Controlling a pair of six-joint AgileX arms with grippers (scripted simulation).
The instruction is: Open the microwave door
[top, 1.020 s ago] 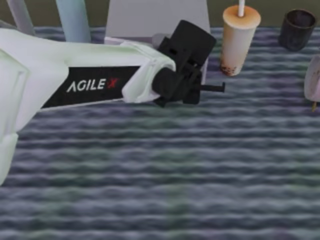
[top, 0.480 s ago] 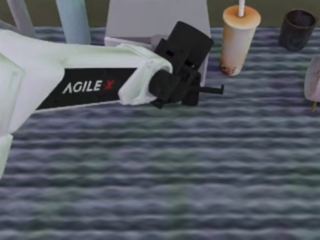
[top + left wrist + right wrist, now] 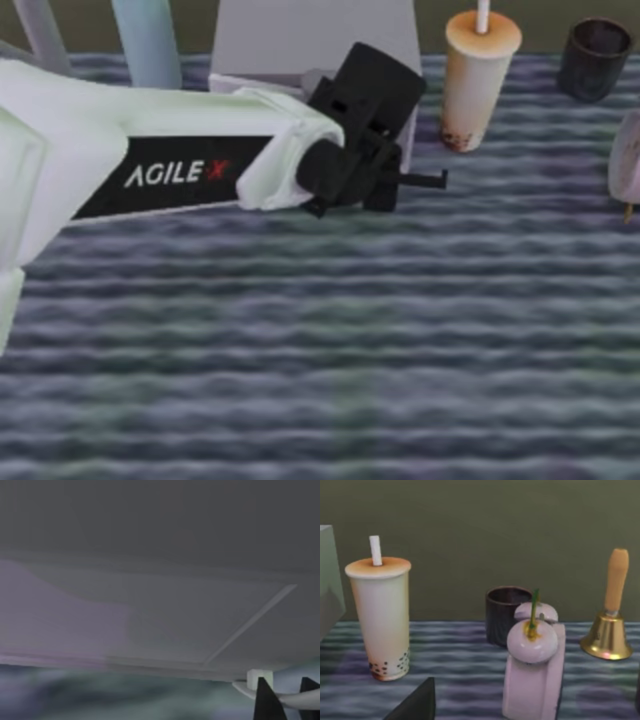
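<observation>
Near half of desk (image 3: 330,380): bare patterned cloth, ample room for a swing toward the near edge.

Left hand (image 3: 425,180): at the right front corner of the microwave (image 3: 315,40), fingers pointing toward the right side of the desk. Seen from the wrist, fingertips (image 3: 265,700) straddle a pale bar, probably the handle; clamped or merely beside it — cannot tell.

Microwave door (image 3: 165,620): fills the wrist view, seemingly shut or barely ajar.

Risks, as judgement: slip off the handle if the pull strays from the door's arc; whole oven dragged forward if the door sticks.

Cup (image 3: 480,80): just right of the oven, nearest obstacle; possible knock by door or arm.

Right hand: not visible, parked at right.
</observation>
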